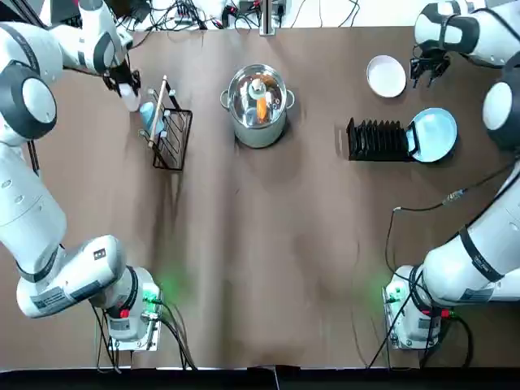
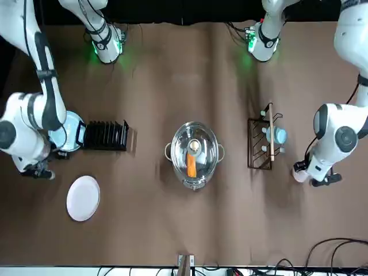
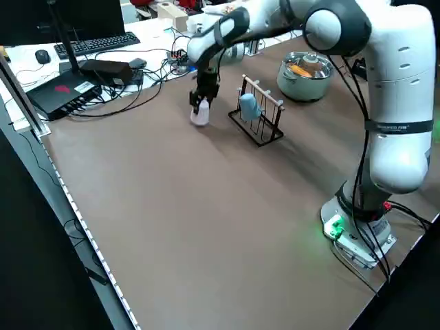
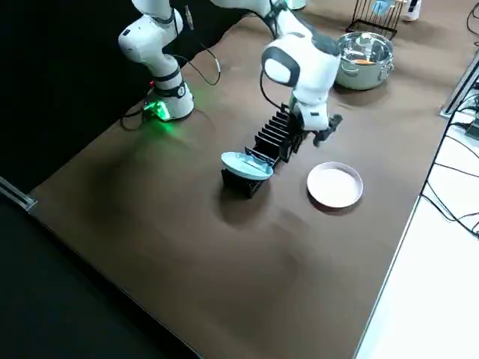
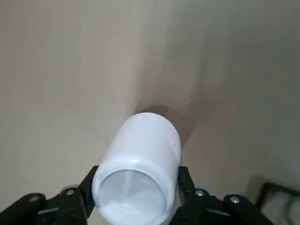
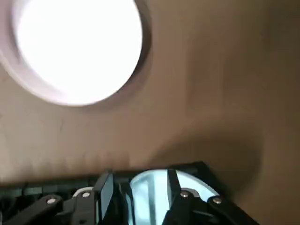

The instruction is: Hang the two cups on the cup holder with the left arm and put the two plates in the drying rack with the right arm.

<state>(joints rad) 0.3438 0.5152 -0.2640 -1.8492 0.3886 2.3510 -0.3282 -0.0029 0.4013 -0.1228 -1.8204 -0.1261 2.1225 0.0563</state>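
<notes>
The left gripper (image 5: 136,206) has its fingers (image 5: 77,197) closed tight on the white cup (image 5: 138,171); only the left wrist view shows the base of the cup sitting right between them. From overhead, the same cup is just a small white bit under the fingers, just beside the cup holder (image 1: 172,138), where the light blue cup (image 1: 152,116) hangs on a peg. The right gripper (image 1: 428,69) hangs over the brown surface (image 1: 268,260), fingers spread apart and holding nothing. The white plate (image 1: 386,75) lies flat just beside those fingers. The right wrist view shows the light blue plate (image 6: 161,185) behind the fingers, and the side view shows it sitting tilted at the end of the drying rack (image 4: 273,138). A steel pot (image 1: 258,104) stands in the middle.
</notes>
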